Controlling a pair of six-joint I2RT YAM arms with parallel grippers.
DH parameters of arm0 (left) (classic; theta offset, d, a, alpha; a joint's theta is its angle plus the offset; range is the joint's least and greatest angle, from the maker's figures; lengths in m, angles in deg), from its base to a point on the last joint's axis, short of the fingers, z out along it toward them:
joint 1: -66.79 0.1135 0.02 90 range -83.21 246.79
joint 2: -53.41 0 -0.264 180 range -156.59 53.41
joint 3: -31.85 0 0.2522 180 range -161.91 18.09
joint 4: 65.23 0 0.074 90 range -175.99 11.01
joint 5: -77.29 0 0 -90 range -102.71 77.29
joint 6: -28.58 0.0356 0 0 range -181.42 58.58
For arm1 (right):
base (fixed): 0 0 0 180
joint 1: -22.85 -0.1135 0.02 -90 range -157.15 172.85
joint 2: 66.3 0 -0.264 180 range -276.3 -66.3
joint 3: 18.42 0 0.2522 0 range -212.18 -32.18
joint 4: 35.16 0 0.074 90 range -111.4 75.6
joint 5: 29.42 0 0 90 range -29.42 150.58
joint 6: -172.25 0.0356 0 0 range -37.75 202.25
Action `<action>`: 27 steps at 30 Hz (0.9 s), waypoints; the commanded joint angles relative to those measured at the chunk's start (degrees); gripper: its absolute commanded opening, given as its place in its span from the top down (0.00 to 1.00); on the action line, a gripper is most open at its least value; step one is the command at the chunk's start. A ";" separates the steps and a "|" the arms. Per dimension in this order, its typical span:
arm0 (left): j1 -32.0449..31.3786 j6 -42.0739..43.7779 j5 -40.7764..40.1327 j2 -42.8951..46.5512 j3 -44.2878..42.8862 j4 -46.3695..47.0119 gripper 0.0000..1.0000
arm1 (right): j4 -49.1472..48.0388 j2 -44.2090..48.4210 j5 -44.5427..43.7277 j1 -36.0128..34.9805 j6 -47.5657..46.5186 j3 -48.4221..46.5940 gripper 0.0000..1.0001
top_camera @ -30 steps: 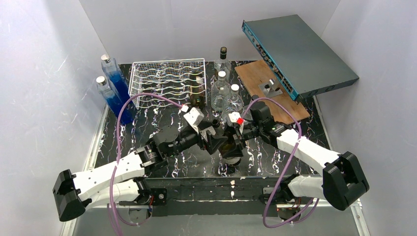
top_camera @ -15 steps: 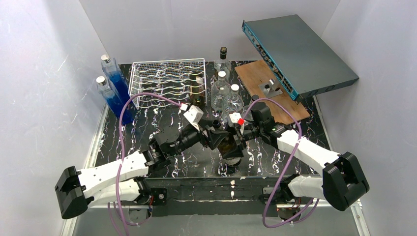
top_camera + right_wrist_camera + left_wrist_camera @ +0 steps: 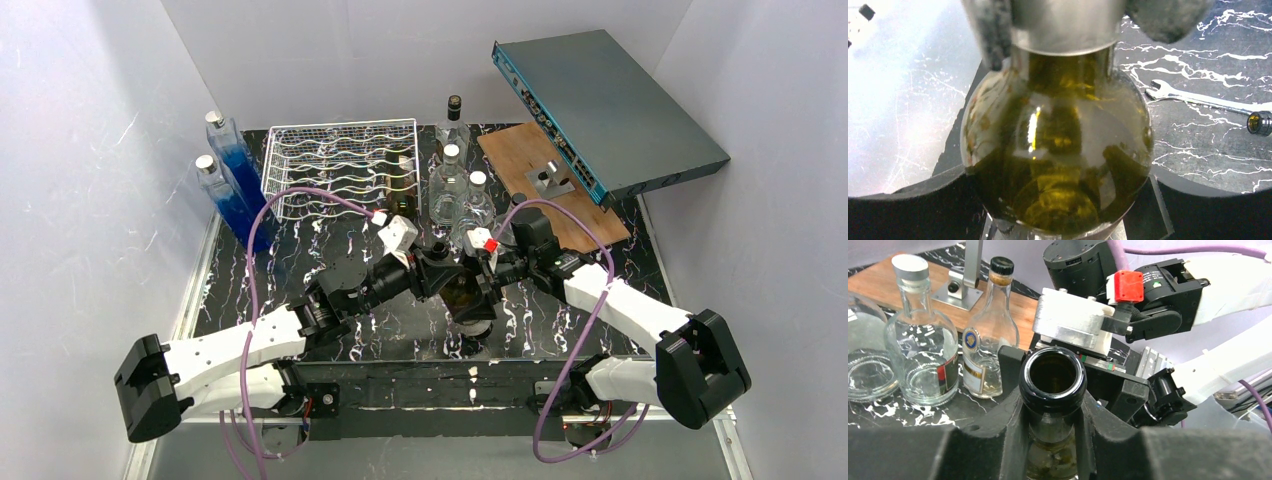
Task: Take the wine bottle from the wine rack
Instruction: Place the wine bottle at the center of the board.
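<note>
Olive-green wine bottle (image 3: 1055,150) in left claw (image 3: 1053,410); flask (image 3: 985,340) label illegible.

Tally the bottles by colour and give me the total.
Blue bottles: 2
Clear bottles: 4
Dark bottles: 2, one lying in the rack, the other held in front of it
Total: 8
</note>
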 commanded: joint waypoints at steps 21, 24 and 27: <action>-0.28 4.92 -1.99 7.46 -1.24 -2.32 1.00 | -3.85 2.99 2.93 0.34 -0.14 0.61 0.02; -0.28 6.14 -2.58 8.85 -2.16 -4.97 1.00 | -3.76 2.99 2.94 0.41 -0.14 0.63 0.02; -0.26 7.78 -3.69 10.67 -3.44 -8.44 1.00 | -3.68 3.09 3.24 0.70 -0.28 0.64 0.02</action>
